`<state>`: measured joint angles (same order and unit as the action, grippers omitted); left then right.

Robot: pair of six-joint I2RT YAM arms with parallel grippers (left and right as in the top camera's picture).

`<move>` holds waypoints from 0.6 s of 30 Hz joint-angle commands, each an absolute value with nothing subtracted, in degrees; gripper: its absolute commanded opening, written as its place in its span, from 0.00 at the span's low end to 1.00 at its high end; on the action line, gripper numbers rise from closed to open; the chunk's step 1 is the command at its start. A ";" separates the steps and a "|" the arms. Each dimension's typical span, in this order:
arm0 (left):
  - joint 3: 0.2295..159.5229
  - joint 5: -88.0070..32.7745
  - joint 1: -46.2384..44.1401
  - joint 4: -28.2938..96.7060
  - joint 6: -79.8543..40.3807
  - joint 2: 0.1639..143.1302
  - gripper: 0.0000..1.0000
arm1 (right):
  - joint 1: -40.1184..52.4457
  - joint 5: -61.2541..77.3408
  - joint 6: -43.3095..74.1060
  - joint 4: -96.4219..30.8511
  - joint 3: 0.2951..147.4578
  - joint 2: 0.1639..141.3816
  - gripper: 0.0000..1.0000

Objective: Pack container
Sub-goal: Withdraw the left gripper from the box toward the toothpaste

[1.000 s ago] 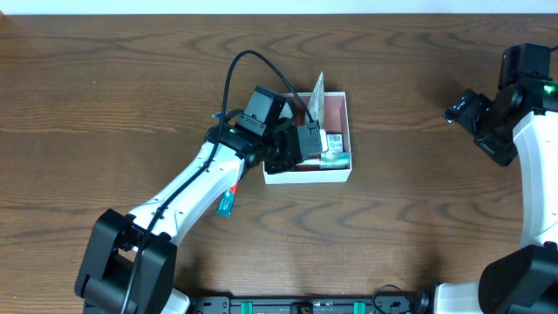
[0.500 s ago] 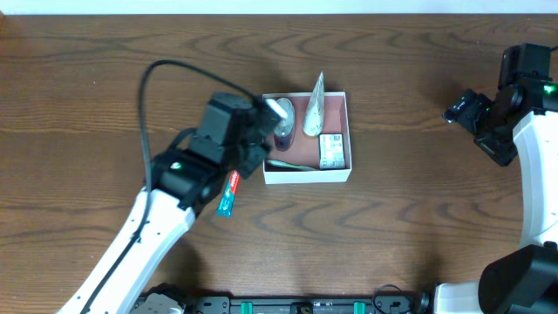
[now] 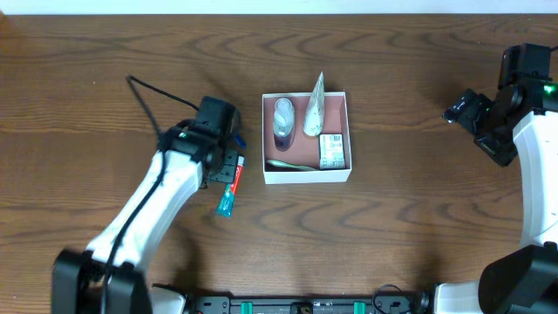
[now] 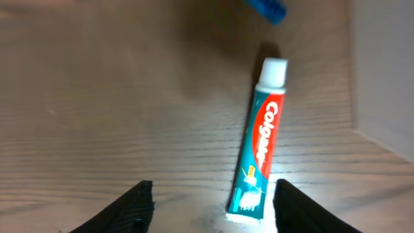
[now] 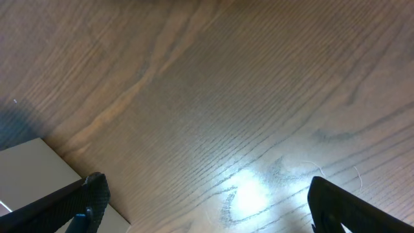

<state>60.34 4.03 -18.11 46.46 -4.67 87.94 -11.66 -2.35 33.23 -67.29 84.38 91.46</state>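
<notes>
The container (image 3: 306,175) is a small white-walled box with a pinkish-brown inside at the table's middle. In it lie a small bottle (image 3: 284,119), a white pointed sachet (image 3: 314,112), a small packet (image 3: 330,150) and a slim toothbrush (image 3: 292,164). A Colgate toothpaste tube (image 3: 229,190) lies on the wood left of the box; it shows in the left wrist view (image 4: 260,139). My left gripper (image 3: 225,166) is open and empty just above the tube, which lies beside its right finger (image 4: 210,207). My right gripper (image 3: 460,110) is open and empty at the far right (image 5: 204,200).
A small blue object (image 4: 266,9) lies on the wood beyond the tube's cap. The box's white wall (image 4: 388,71) stands to the right in the left wrist view. A pale box corner (image 5: 32,175) shows in the right wrist view.
My left arm has pulled back out of the container to the left, leaving the toothbrush in the box, and now sits over the toothpaste tube. The right arm has not moved.
</notes>
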 commanded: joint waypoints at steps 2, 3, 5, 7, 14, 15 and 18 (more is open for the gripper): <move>59.90 1.02 -17.85 45.47 -2.22 94.06 0.56 | -12.05 -2.76 32.49 -67.29 84.97 91.09 0.99; 59.90 -1.13 -17.85 44.47 0.19 95.53 0.56 | -12.05 -2.76 32.49 -67.29 84.97 91.09 0.99; 59.90 -4.58 -17.85 42.70 3.29 97.89 0.56 | -12.05 -2.76 32.49 -67.29 84.97 91.09 0.99; 59.90 -5.93 -17.85 41.12 4.73 99.74 0.56 | -12.05 -2.76 32.49 -67.29 84.97 91.09 0.99; 59.90 -6.07 -17.85 36.71 6.00 102.69 0.56 | -12.05 -2.76 32.49 -67.29 84.97 91.09 0.99; 59.88 -6.07 -17.85 36.32 6.00 102.94 0.56 | -12.05 -2.76 32.49 -67.29 84.97 91.09 0.99; 59.83 -6.07 -17.85 34.94 6.02 103.33 0.56 | -12.05 -2.76 32.49 -67.29 84.97 91.09 0.99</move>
<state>60.34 -5.52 -18.11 35.66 4.84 102.02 -11.66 -2.35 33.23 -67.29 84.38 91.46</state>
